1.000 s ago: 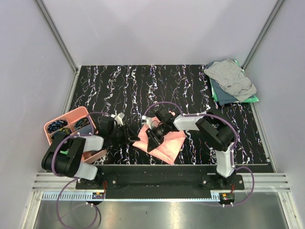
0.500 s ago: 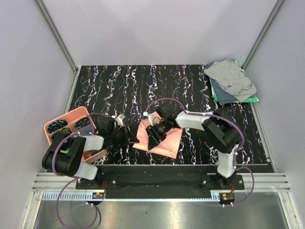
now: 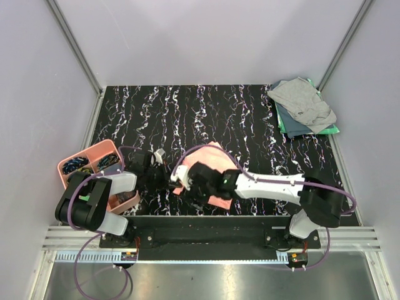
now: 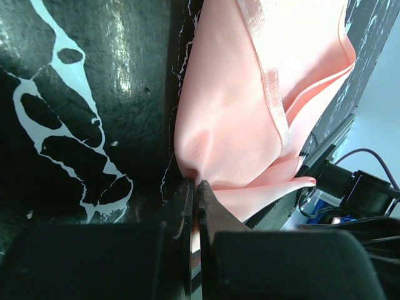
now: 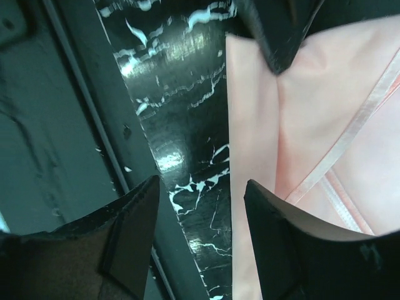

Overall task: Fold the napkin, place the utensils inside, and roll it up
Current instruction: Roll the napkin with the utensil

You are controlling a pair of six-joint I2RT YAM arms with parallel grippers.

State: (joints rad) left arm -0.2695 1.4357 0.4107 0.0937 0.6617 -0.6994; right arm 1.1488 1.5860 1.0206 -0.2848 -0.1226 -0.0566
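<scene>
Count from the left: 1 pink tray [image 3: 70, 164] at the table's left edge, its compartments holding dark bits too small to name. Then 2 arms and 1 napkin [image 3: 211, 155], and far right 1 grey cloth [image 3: 303, 100] heaped on 1 green cloth [image 3: 331, 130].

The left gripper [image 4: 194, 185] has its jaws pinched tight on a bunched fold of the salmon napkin's left side, down on the black marbled table [image 3: 187, 112]. Just right of it is the right gripper [image 5: 203, 206], jaws spread wide and nothing between them. 1 finger [image 5: 134, 231] hangs over bare marble and the other over the napkin's straight edge.

A second ago the napkin lay as a flat diamond running toward the near right. Now it's drawn up and shifted left, with a corner lifted toward the far side. The left jaws have snapped shut since then and the right ones have opened. The right arm, which reached in over the cloth, now lies stretched low along the near edge.

Both grippers work close to that near edge. A wide run of marble lies between the napkin and the cloth pile.
</scene>
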